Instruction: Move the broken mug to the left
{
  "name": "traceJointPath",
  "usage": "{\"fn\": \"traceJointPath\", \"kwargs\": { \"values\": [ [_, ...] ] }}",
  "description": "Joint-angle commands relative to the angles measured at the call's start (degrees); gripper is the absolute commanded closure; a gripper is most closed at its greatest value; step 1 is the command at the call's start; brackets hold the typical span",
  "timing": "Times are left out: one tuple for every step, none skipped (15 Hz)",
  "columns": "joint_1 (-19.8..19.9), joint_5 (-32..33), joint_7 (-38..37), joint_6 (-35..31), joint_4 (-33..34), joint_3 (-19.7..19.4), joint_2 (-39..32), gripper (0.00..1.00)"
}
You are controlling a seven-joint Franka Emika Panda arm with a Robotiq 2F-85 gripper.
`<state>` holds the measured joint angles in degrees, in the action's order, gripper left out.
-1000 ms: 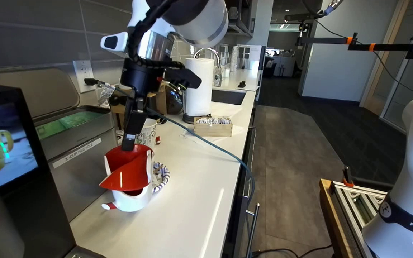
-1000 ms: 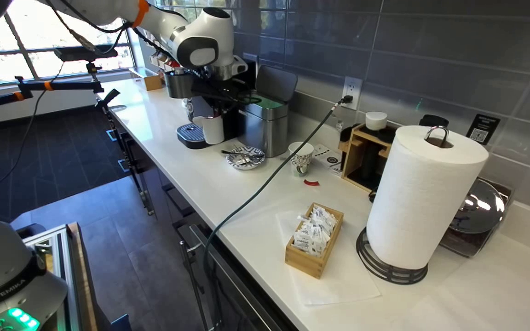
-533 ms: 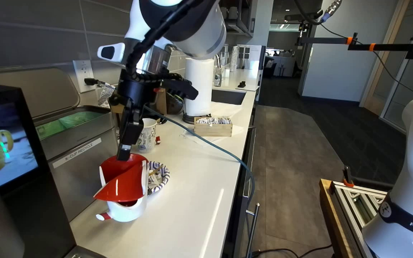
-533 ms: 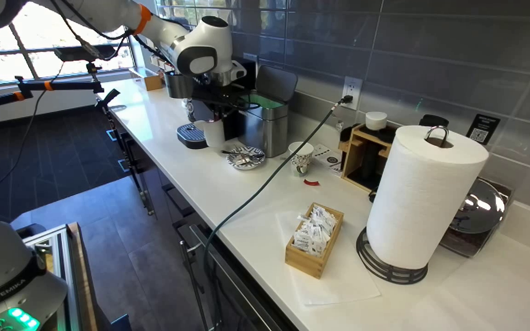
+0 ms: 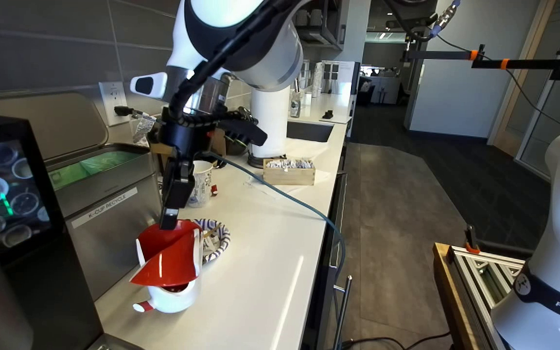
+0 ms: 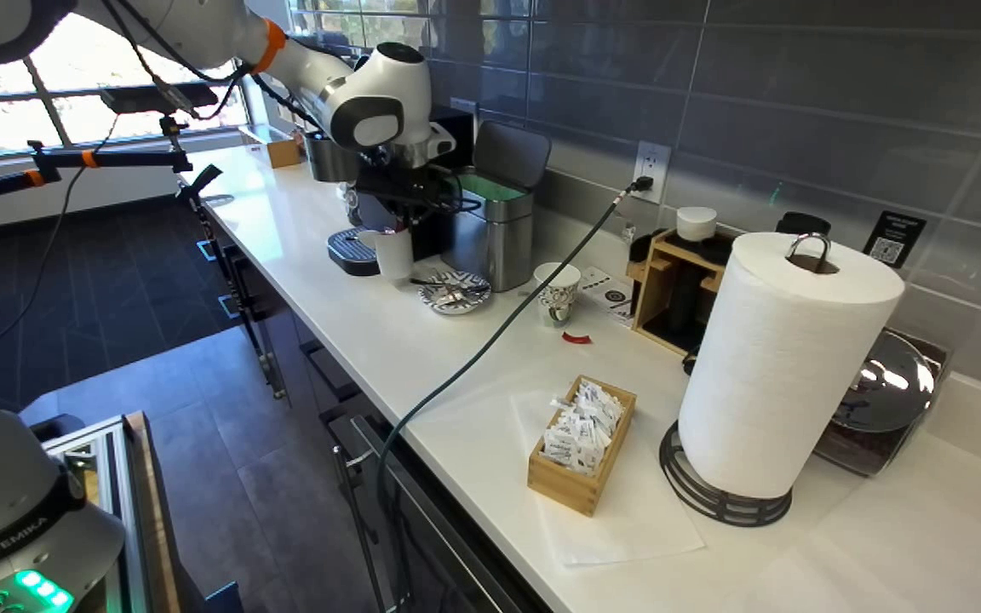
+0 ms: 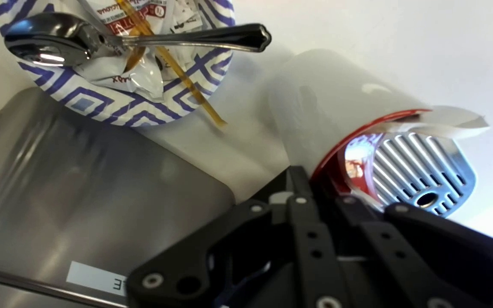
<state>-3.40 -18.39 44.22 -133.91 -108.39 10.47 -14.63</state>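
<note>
The broken mug has a white outside, a bright red inside and a jagged broken side; it shows in both exterior views (image 5: 168, 265) (image 6: 394, 257) and in the wrist view (image 7: 328, 94). It is upright, low over the white counter by the coffee machine; I cannot tell whether its base touches. My gripper (image 5: 169, 222) points down and is shut on the mug's wall at the rim. In the wrist view the gripper (image 7: 315, 182) has one finger outside the wall; the other finger's tip is dark and partly hidden.
A coffee machine (image 5: 22, 272) with a drip tray (image 6: 352, 247) and a metal K-cup bin (image 5: 110, 214) stand beside the mug. A patterned dish (image 7: 114, 113) with a spoon lies close by. Farther along are a paper cup (image 6: 557, 294), red shard (image 6: 576, 339) and cable (image 6: 473, 358).
My gripper has moved down with the mug held in it, first also a little to the left in an exterior view. More of the patterned dish shows there. The coffee machine's screen picture has changed.
</note>
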Motion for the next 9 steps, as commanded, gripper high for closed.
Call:
{"fn": "traceJointPath", "kwargs": {
  "values": [
    [0.3, 0.1, 0.8, -1.5, 0.4, 0.6, -0.9, 0.98],
    [0.4, 0.0, 1.0, -1.6, 0.5, 0.7, -1.2, 0.98],
    [0.4, 0.0, 1.0, -1.7, 0.6, 0.8, -1.4, 0.98],
    [0.5, -0.1, 1.3, -1.9, 0.7, 0.9, -1.7, 0.98],
    [0.6, -0.2, 1.5, -2.1, 0.8, 1.0, -1.9, 0.98],
    [0.6, -0.2, 1.7, -2.3, 1.1, 1.0, -2.3, 0.98],
    [0.7, -0.3, 1.9, -2.5, 1.2, 1.1, -2.6, 0.98],
    [0.8, -0.5, 2.2, -2.9, 1.3, 1.3, -3.0, 0.98],
    [0.8, -0.4, 2.3, -3.1, 1.3, 1.4, -3.2, 0.98]
  ]
}}
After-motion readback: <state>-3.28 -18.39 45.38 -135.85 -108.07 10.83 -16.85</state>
